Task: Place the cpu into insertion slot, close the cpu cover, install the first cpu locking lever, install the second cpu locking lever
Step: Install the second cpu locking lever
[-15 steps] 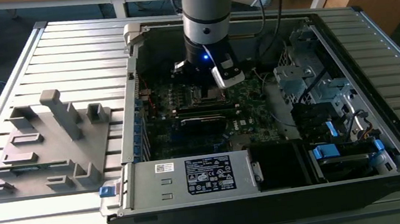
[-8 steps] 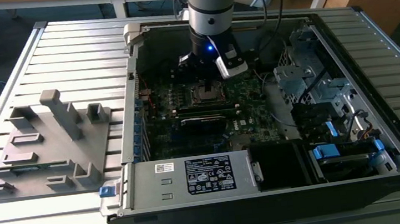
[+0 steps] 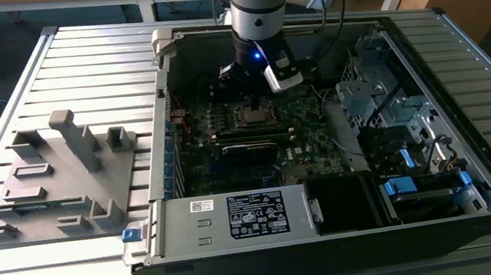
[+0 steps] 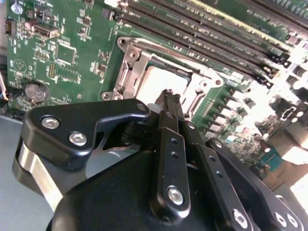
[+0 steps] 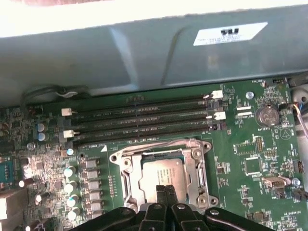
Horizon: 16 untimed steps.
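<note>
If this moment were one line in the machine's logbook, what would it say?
cpu seated in insertion slot | cpu cover down | end effector shut, tips at cpu cover edge

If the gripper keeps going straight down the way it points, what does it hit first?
Most likely the cpu lying in the insertion slot: the gripper, fingertips together, points right at its metal top. The remaining gap is unclear.

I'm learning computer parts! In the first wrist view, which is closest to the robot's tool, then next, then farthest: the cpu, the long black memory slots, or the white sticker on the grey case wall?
1. The cpu, right at the tool.
2. The memory slots, beyond the socket.
3. The white sticker, up on the case wall.
</note>
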Each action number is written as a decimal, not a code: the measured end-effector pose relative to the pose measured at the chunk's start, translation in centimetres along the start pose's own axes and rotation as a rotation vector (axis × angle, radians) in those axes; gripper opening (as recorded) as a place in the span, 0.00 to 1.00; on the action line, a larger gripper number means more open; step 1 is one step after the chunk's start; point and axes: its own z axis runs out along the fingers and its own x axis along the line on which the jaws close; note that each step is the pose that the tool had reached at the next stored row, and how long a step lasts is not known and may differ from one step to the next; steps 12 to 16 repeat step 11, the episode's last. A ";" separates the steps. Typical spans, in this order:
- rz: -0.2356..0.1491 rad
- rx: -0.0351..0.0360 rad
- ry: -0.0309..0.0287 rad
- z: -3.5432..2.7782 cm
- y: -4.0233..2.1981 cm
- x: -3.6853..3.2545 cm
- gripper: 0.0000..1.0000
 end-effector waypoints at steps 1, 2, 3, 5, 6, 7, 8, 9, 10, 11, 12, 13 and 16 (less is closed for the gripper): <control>0.000 0.0001 0.0000 0.00 0.01 0.00 0.11; 0.000 -0.0001 0.0000 0.00 0.01 0.00 0.11; 0.000 -0.0001 0.0000 0.00 0.01 0.00 0.11; 0.000 0.0000 0.0001 -0.04 0.02 0.00 0.11; 0.000 -0.0001 0.0000 -0.04 0.02 0.00 0.11; 0.000 -0.0002 0.0000 -0.04 0.02 0.00 0.11; 0.000 0.0000 0.0001 -0.09 0.02 0.00 0.11; 0.000 -0.0001 0.0000 -0.12 0.02 0.00 0.11; 0.000 0.0000 0.0001 -0.13 0.02 0.00 0.11; 0.000 0.0000 0.0000 -0.13 0.02 0.00 0.11; 0.000 0.0000 0.0000 -0.13 0.02 0.00 0.11; 0.000 0.0000 0.0000 -0.13 0.02 0.00 0.11; 0.000 0.0000 0.0000 -0.13 0.02 0.00 0.11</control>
